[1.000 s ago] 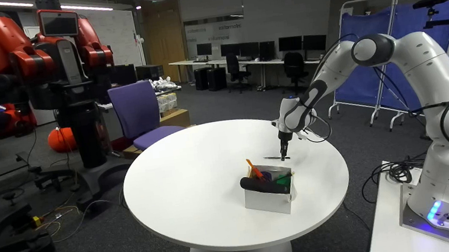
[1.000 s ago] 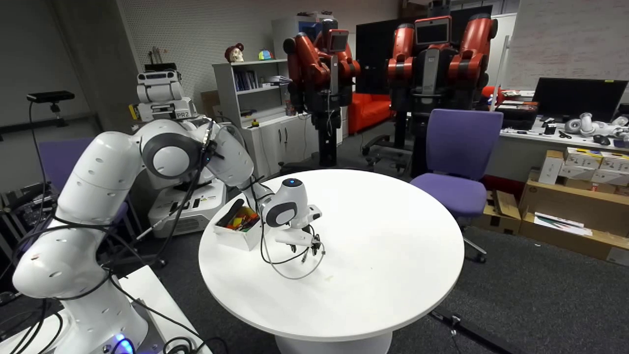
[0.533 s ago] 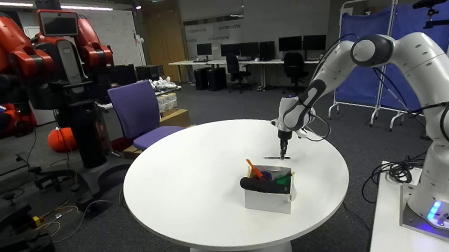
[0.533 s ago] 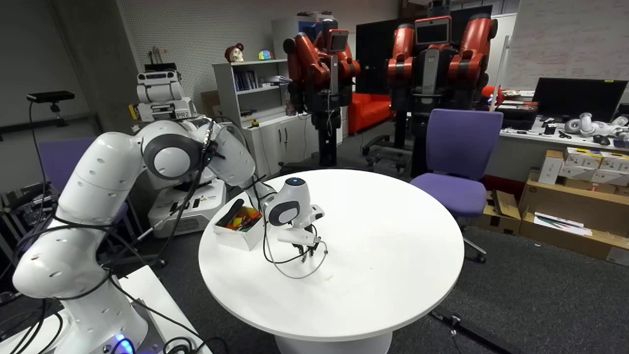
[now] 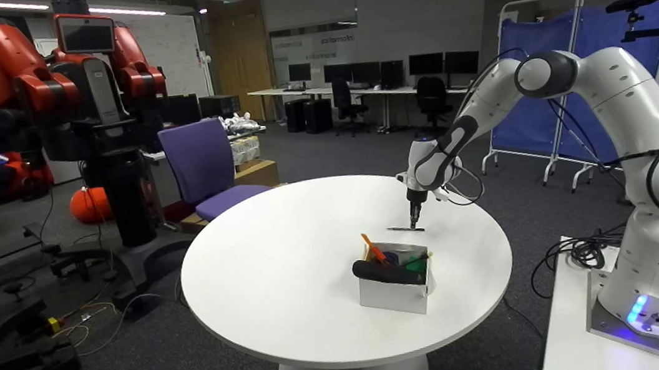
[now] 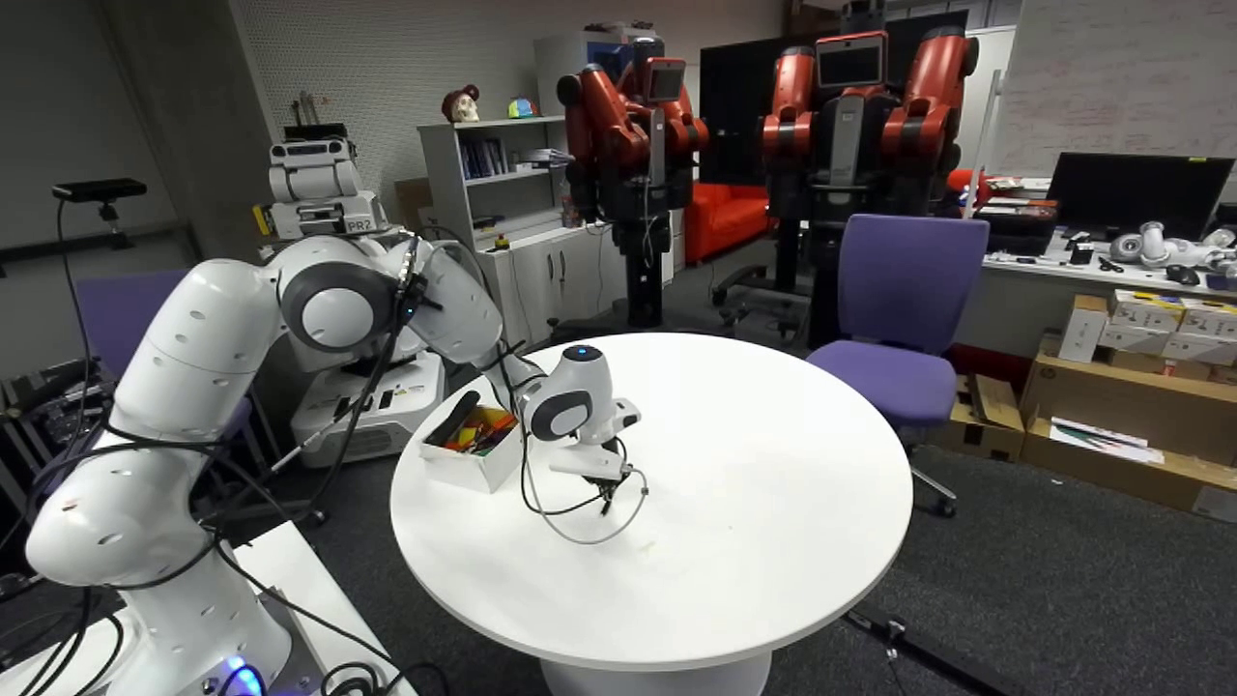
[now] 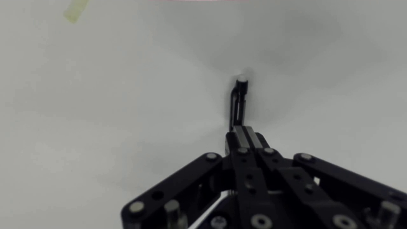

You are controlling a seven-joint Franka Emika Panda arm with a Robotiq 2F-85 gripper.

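Observation:
A thin black pen [image 7: 240,109] with a pale end and what looks like a clip lies at the fingertips in the wrist view. My gripper [image 7: 244,128] is shut, its pads almost touching, and the pen runs out from under the left fingertip. Whether any of the pen is pinched cannot be told; part of it is hidden behind the fingers. In an exterior view the gripper [image 5: 414,227] points down at the white table over the dark pen [image 5: 398,229]. From another side, the gripper [image 6: 608,493] is partly hidden by the wrist, with the pen tip [image 6: 605,508] showing below.
A white box [image 5: 392,295] stands on the round table [image 5: 266,281] close to the gripper. Inside it are an orange tool [image 5: 373,247] and green items, with a black rod-like object [image 5: 387,273] along its rim. A pale yellow strip [image 7: 75,10] marks the tabletop.
The fingers have closed from wide apart to almost touching. The gripper has shifted slightly, away from the box in both exterior views, and the pen has moved a little with it.

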